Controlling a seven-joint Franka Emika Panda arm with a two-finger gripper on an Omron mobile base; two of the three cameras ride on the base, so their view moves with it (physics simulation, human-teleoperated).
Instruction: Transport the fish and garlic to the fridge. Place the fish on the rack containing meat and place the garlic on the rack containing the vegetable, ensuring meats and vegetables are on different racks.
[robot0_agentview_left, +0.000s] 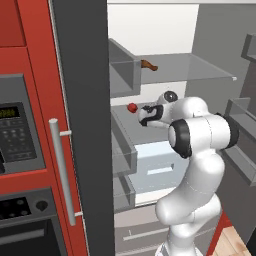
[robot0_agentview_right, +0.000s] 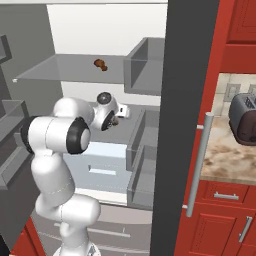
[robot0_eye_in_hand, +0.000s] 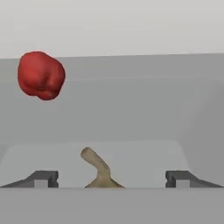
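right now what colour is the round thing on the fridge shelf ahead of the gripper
Red, a deep solid red. The round item shows best in the hand view.

fridge (robot0_agentview_left: 85, 125): matt dark-grey door | shelf (robot0_agentview_left: 200, 70): clear glass | handle (robot0_agentview_left: 61, 170): brushed metal

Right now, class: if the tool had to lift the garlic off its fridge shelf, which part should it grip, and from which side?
Probably take the garlic by its broad base, not its thin bent tip. Come straight ahead along the hand's present line: the base lies between the fingers of the open tool, clear of the red round item.
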